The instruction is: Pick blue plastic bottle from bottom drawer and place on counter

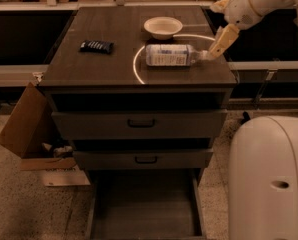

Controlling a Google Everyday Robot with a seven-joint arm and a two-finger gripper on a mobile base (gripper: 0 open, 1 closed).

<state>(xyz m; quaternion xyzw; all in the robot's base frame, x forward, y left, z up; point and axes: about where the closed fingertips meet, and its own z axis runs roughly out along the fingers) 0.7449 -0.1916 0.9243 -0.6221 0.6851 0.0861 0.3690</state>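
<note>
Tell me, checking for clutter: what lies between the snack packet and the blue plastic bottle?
Camera view: only bare counter and the light arc; the open end effector hovers beside the bottle.

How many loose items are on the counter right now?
3: blue plastic bottle lying centre-right, bowl behind it, dark packet at left. Gripper hangs open by the bottle's cap end.
</note>
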